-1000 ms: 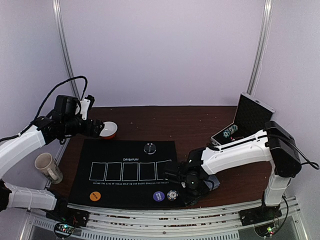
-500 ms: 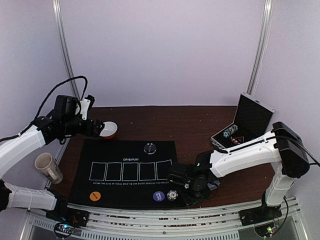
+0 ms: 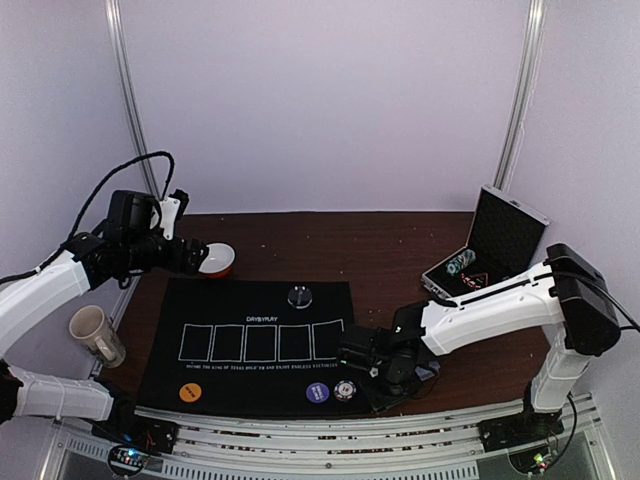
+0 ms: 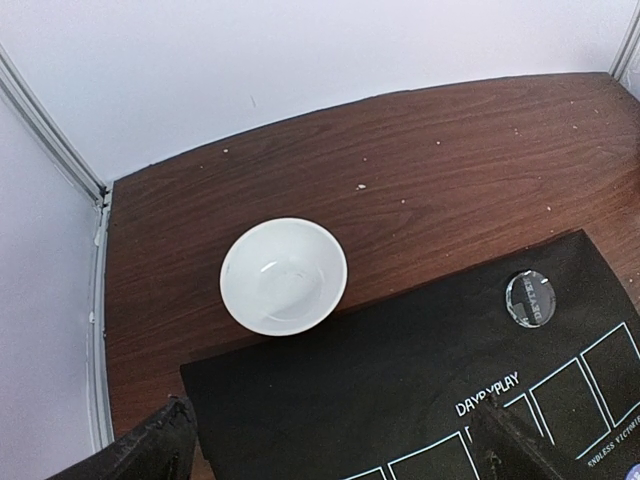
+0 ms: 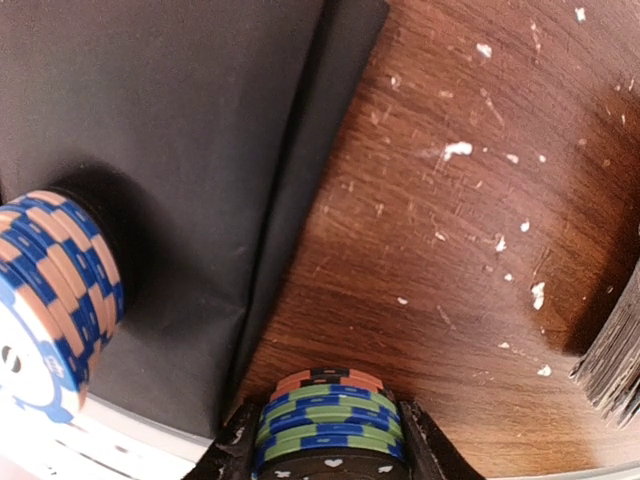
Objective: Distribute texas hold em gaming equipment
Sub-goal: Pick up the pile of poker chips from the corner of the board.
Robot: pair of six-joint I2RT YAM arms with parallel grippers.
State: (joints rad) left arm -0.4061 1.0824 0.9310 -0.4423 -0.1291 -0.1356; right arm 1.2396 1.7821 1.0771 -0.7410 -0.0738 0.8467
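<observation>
1. Right tool is low at the mat's near right corner, clenched on a chip stack. Fingers press both sides of it.
2. The chip stack has a dark top, blue-green striped edges and an orange bottom chip. It is over the bare bench, just off the mat's right edge. Cannot tell if it is lifted or resting.
3. A second stack with orange-blue edges stands on the mat, left of the held one and apart from it.
4. The deck shows edge-on at the right of the wrist view, on the bench near the right tool.
5. Left tool is released, fingers wide, hovering over the mat's far left corner.
6. The bowl is upright on the bench with a white inside, just beyond the mat's far edge.
7. The disc is clear and lies flat on the mat near the far edge, beyond the row of card outlines.
8. An orange chip lies on the mat's near left corner.
9. The mug is off the mat's left side, tilted.
10. The case is open at the bench's far right. It probably holds chips, but they are too small to be sure.
</observation>
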